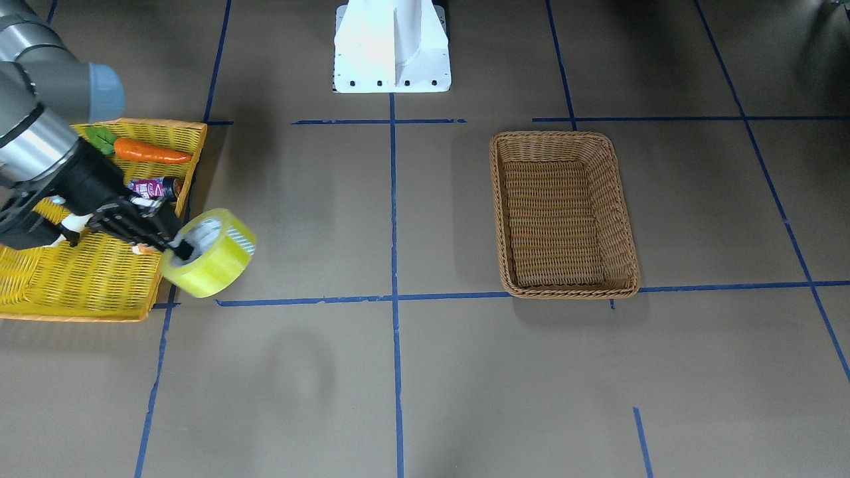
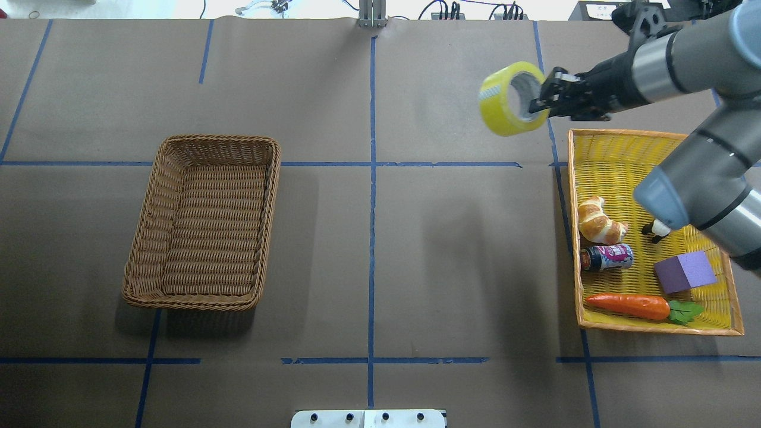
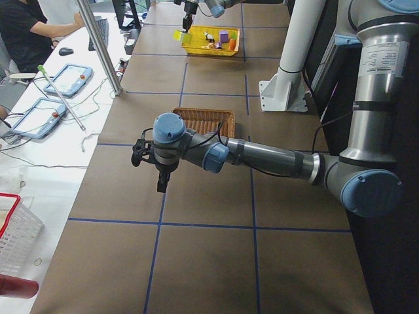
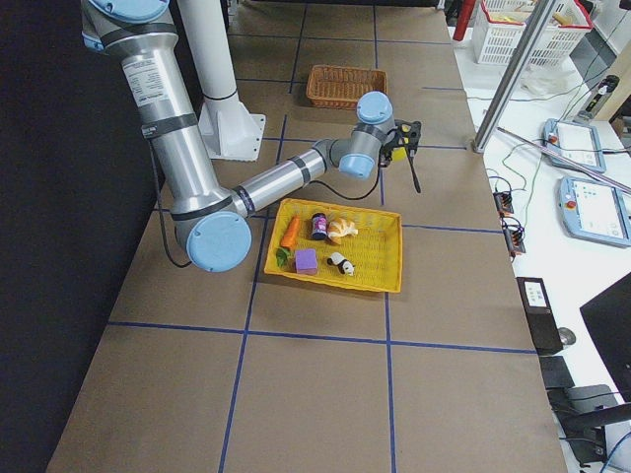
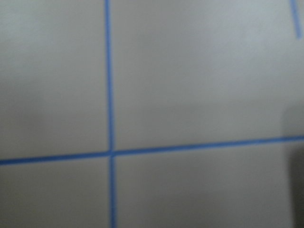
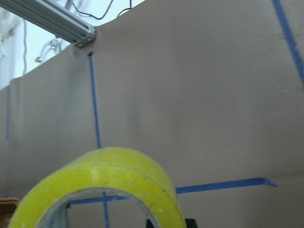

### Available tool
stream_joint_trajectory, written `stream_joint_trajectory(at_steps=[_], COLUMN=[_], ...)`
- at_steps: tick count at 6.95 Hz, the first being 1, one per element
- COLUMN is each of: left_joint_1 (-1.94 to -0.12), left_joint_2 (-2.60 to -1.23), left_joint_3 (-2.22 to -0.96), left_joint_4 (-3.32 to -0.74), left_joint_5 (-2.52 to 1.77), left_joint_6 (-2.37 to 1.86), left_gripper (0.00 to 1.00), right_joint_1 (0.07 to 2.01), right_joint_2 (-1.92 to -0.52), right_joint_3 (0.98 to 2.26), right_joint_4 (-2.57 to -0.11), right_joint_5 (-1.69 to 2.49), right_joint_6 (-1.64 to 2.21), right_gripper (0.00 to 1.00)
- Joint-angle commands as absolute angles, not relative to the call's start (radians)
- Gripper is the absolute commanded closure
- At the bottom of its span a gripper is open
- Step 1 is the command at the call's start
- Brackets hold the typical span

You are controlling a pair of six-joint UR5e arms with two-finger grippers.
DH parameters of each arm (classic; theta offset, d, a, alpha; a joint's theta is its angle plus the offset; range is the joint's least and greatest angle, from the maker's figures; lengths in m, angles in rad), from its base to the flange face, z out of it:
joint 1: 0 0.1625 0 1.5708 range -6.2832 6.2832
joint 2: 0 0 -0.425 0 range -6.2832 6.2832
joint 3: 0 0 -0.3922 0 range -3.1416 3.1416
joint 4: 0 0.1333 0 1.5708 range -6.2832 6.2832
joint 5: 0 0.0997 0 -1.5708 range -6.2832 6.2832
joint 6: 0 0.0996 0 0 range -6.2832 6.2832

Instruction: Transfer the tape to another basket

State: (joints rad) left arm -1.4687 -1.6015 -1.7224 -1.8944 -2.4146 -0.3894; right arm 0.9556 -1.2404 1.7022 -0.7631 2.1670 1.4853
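Observation:
My right gripper is shut on the wall of the yellow-green tape roll and holds it in the air, tilted, past the far corner of the yellow tray. The roll also shows in the front view beside the gripper, and at the bottom of the right wrist view. The brown wicker basket stands empty on the other side of the table. My left gripper hangs over the table short of the basket, and I cannot tell whether it is open or shut.
The shallow yellow tray holds a croissant, a can, a purple block, a carrot and a small black-and-white figure. The robot's white base is at the table's edge.

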Motion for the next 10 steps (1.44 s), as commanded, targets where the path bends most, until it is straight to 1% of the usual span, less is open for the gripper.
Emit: stream_joint_trajectory(at_steps=[1, 2, 4, 6, 8, 10], left_joint_1=[-1.320, -1.275, -1.165, -1.010, -0.910, -0.777], left_joint_2=[-1.605, -1.643, -1.760, -1.819, -1.899, -1.940], left_joint_3=[-1.714, -1.716, -1.723, -1.729, -1.755, -1.791], left_joint_4=[-2.258, -2.392, -2.620, -2.875, -2.983, -2.994], left_joint_5=[-2.411, -2.410, -2.399, -2.237, -2.114, -2.022], left_joint_6=[-0.773, -1.009, -1.533, -1.929, -2.246, -2.319], left_gripper=[0.00, 0.00, 0.00, 0.00, 0.00, 0.00], right_joint_1=[0.838, 0.809, 0.779, 0.738, 0.672, 0.618], right_joint_2=[-1.239, -1.239, -1.239, -1.239, -1.239, -1.209], right_joint_3=[1.710, 1.709, 1.729, 1.761, 1.808, 1.824], right_joint_4=[-0.518, -0.449, -0.367, -0.277, -0.224, -0.222], right_joint_5=[1.994, 1.965, 1.965, 1.965, 1.967, 1.973], right_joint_6=[1.760, 1.828, 1.949, 2.034, 2.072, 2.074], right_gripper=[1.00, 1.00, 1.00, 1.00, 1.00, 1.00])
